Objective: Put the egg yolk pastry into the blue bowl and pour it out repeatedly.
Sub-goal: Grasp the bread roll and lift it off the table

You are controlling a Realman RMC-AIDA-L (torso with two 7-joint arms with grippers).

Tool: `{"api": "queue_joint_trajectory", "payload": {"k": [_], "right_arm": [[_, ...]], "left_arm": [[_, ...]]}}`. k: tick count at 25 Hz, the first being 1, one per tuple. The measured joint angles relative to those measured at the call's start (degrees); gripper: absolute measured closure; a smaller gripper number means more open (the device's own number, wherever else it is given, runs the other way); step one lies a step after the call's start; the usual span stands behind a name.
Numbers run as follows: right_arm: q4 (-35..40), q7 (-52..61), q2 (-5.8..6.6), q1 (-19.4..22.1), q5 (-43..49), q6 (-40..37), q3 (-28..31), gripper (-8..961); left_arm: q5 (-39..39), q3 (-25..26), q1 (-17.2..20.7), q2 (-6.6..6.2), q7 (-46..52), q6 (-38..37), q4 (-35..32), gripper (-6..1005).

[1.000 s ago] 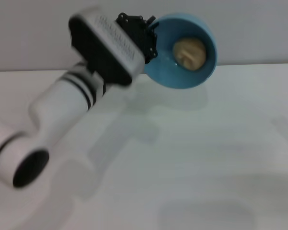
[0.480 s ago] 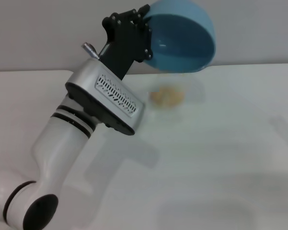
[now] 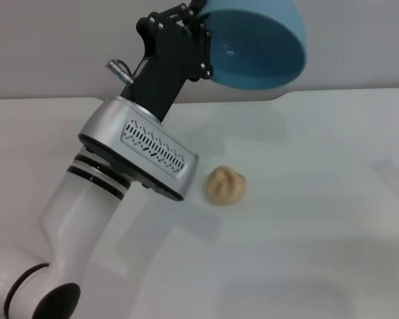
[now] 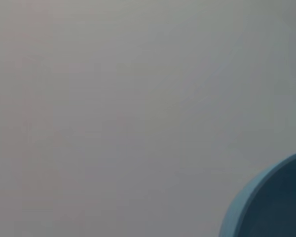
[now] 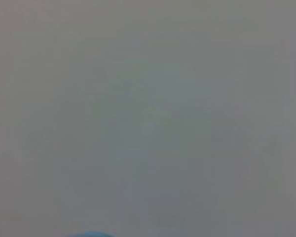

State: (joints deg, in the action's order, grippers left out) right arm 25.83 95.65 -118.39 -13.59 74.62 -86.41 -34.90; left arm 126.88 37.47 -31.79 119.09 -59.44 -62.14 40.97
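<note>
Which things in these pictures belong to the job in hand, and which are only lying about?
Belonging to the job:
- blue bowl, held up and tipped by the left gripper
- egg yolk pastry, lying on the white table, outside the bowl

Only lying about:
- nothing else shows; the right gripper is not in view

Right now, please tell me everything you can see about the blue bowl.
The blue bowl is round, deep and glossy sky-blue, plain inside and out, and looks like smooth plastic or glazed ceramic. It is held high above the white table, tipped steeply on its side with the opening facing down toward the camera. It is empty. The left gripper clamps its rim on one side; nothing else touches it. The egg yolk pastry lies on the table below it, apart from it.
</note>
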Motion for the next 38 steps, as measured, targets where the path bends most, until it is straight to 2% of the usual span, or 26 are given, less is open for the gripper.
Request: {"api": "queue_joint_trajectory", "payload": {"k": [3,6,7,8,9,12,15,19,22,23,24,26,27,30,35,38], "right_arm": [[0.00,-0.11,0.00,-0.18,0.00,0.01,0.01,349],[0.00,-0.13,0.12,-0.61,0.31,0.24,-0.03,349],[0.03,-0.14,0.15,-0.93,0.51,0.57,-0.12,349],[0.03,-0.14,0.15,-0.93,0.51,0.57,-0.12,349],[0.06,-0.16,0.18,-1.11,0.70,0.70,-0.14,349],[0.34,-0.20,0.42,-2.06,2.88,1.33,-0.17,349],[0.42,-0.05,0.74,-3.66,6.62,3.07,-0.17,349],[0.51,0.07,0.77,-6.12,12.22,5.78,-0.17,349],[0.53,0.67,0.98,-8.41,17.96,7.16,-0.17,349],[0.55,1.38,1.14,-9.17,19.93,7.62,-0.16,349],[0.59,2.28,1.25,-9.95,22.10,8.08,-0.17,349],[1.12,4.13,1.34,-11.42,26.37,9.17,-0.17,349],[1.81,5.17,1.28,-12.35,29.30,9.86,-0.17,349],[4.92,8.24,0.47,-14.98,36.79,12.14,-0.20,349],[7.57,12.89,0.17,-17.81,43.46,14.22,-1.47,349],[10.74,16.96,0.11,-18.91,46.54,16.40,-6.37,350]], "left_arm": [[-1.07,1.22,-0.18,0.01,-0.02,2.48,0.79,999],[-4.62,5.37,-0.35,-0.03,-0.08,10.85,3.14,999],[-8.27,10.99,-0.35,-0.17,-0.12,20.53,5.40,999],[-8.27,10.99,-0.35,-0.17,-0.12,20.53,5.40,999],[-9.99,14.07,-0.35,-0.28,-0.12,25.36,6.41,999],[-14.60,24.97,-0.84,-0.47,-0.13,40.90,7.93,999],[-16.06,38.02,-2.80,-0.62,0.19,56.98,6.83,998],[-16.17,50.77,-4.32,-0.84,0.66,69.64,4.72,998],[-14.52,58.72,-5.34,-1.27,1.25,78.98,3.66,998],[-14.52,58.72,-5.34,-1.27,1.25,78.98,3.66,998],[-8.27,67.81,-7.73,-1.84,5.18,88.83,1.56,998],[-2.34,72.67,-9.09,-2.20,9.34,94.01,0.94,997],[-2.34,72.67,-9.09,-2.20,9.34,94.01,0.94,997],[15.70,77.87,-10.57,-2.60,21.96,106.50,4.82,997],[19.51,78.19,-9.85,-2.62,25.70,116.85,10.84,997],[22.08,78.24,-9.63,-2.37,28.06,123.47,14.59,996]]}}
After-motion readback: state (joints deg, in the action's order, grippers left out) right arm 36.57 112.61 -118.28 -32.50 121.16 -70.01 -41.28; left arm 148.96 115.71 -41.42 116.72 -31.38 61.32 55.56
